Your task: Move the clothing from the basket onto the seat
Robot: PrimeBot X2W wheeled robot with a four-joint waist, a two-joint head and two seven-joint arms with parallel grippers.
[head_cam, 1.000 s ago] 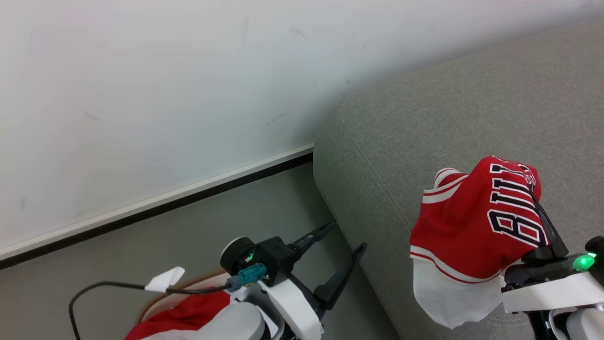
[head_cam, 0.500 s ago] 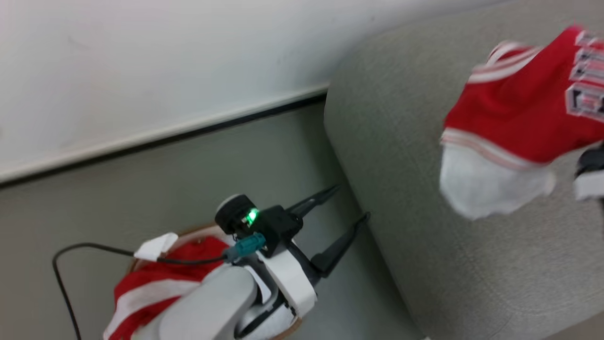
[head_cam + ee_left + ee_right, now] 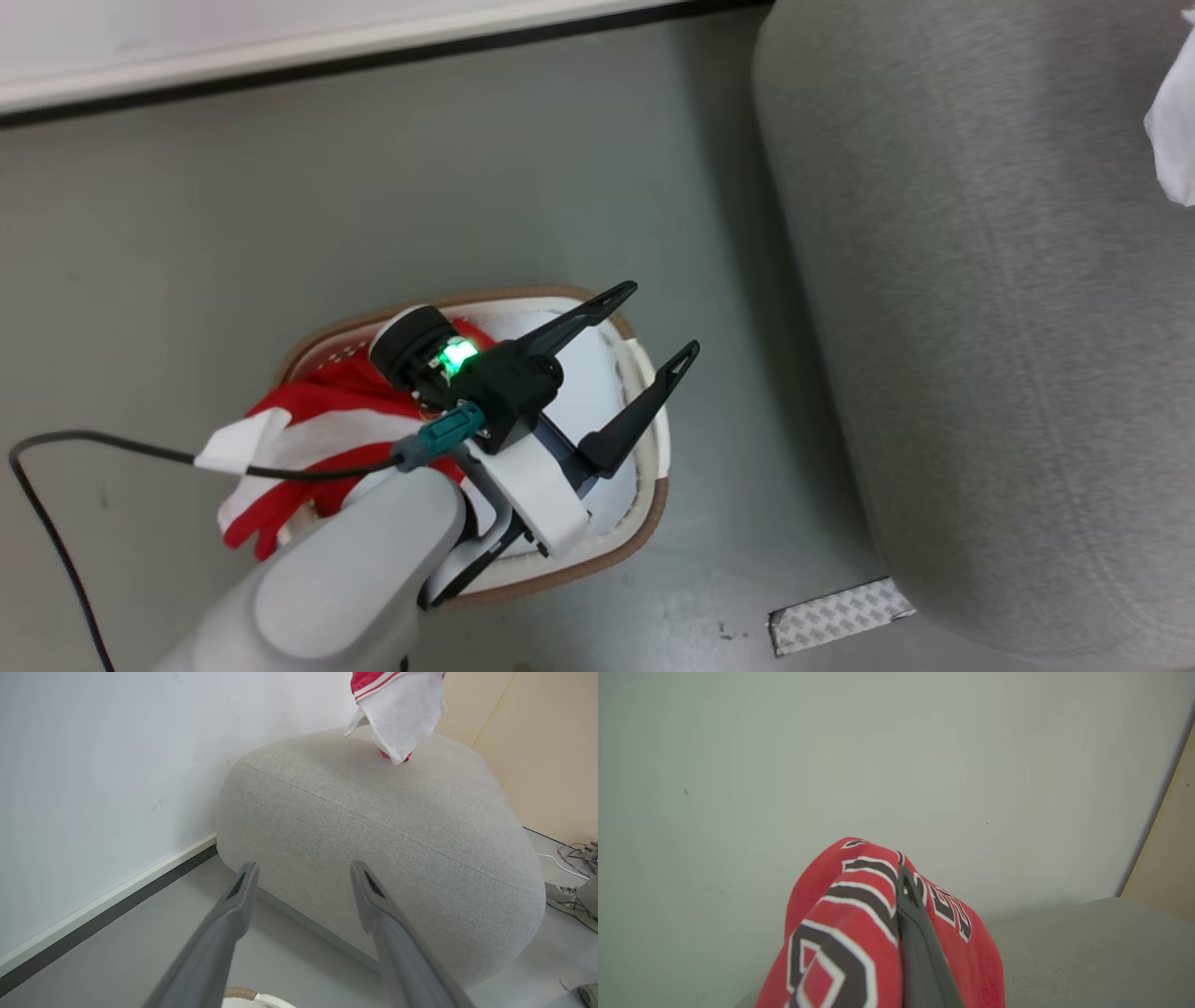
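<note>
Grey floor (image 3: 280,187) was seen left of the seat (image 3: 980,327). Left gripper (image 3: 661,319) was held spread wide over the basket (image 3: 653,504), red-and-white clothing (image 3: 317,420) heaped inside, left of its fingers (image 3: 642,403). Right gripper (image 3: 903,877) was clamped on the red jersey (image 3: 840,933), hung above the seat.

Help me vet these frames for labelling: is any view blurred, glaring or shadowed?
Head view: sharp, evenly lit; the green lamp by the left gripper blooms slightly, and the seat throws a soft shadow on the floor. Left wrist view: seat crisp, its own jaws soft near the lens. Right wrist view: the jersey is slightly soft close up; no glare.
</note>
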